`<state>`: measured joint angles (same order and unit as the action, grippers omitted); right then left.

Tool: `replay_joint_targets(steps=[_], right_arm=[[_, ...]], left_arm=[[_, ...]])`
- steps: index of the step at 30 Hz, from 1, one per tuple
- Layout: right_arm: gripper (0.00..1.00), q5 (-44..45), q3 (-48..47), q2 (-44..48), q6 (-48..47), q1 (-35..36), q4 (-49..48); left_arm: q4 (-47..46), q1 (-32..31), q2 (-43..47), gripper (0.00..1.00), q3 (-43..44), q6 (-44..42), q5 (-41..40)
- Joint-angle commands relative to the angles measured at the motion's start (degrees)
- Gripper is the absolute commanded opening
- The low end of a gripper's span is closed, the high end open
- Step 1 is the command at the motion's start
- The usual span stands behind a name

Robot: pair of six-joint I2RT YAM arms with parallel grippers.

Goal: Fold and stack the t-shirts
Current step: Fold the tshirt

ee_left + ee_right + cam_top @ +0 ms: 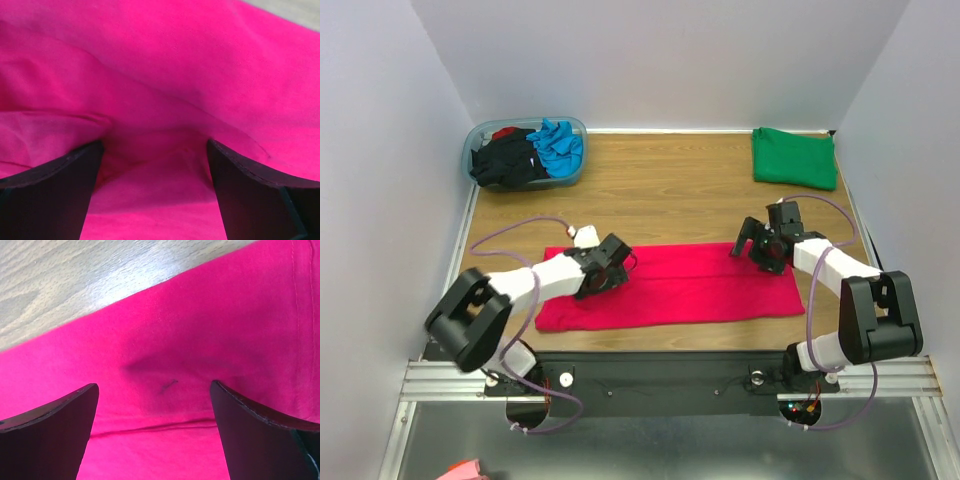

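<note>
Item: magenta-red t-shirt (690,285), a long folded band near the tabletop's near edge. My left gripper (613,267) and right gripper (758,248) sat at its two ends, jaws spread, gripping nothing, placed, I judged, for the next fold. Green t-shirt (794,158): far right corner, stack base. Black t-shirt (510,162) and turquoise t-shirt (558,145): in the tub (472,150), far left corner
</note>
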<state>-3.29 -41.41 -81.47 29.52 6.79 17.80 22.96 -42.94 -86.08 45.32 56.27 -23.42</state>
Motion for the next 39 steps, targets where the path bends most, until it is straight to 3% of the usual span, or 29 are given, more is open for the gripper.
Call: replay_joint_targets(steps=[1, 4, 9, 17, 24, 29, 32, 39], right_arm=[[1.00, 5.6, 2.8, -1.7, 1.4, 0.0, 0.9], [1.00, 7.9, 3.2, -1.8, 2.0, 0.1, 1.0], [1.00, 10.1, 3.3, -3.3, 2.7, 0.0, 1.3], [1.00, 9.5, 2.5, -3.1, 2.2, -0.1, 1.4], [1.00, 6.0, 2.6, 1.5, 0.5, 0.0, 1.6], [1.00, 6.6, 1.9, 3.0, -1.1, 0.0, 1.7], [1.00, 5.8, 2.2, 1.5, -1.0, 0.0, 1.6], [1.00, 7.1, 4.5, 0.0, 1.0, 0.0, 1.9]], left_arm=[[6.5, -3.4, 11.9, 0.98, -8.2, 5.9, 5.0], [15.2, -7.8, 21.2, 0.98, -9.2, 11.7, 5.2], [18.2, -9.3, 36.6, 0.98, -11.0, 11.8, 10.3], [20.6, -9.4, 40.5, 0.98, -8.2, 12.2, 9.0], [8.4, -8.7, 26.5, 0.98, -3.2, 6.1, 3.3], [3.2, -2.6, 13.5, 0.98, -2.3, 4.2, 4.7], [-2.2, 1.2, 10.2, 0.98, -4.8, 2.0, 9.4], [-8.8, 4.0, -2.7, 0.98, -3.2, -1.2, 12.7]])
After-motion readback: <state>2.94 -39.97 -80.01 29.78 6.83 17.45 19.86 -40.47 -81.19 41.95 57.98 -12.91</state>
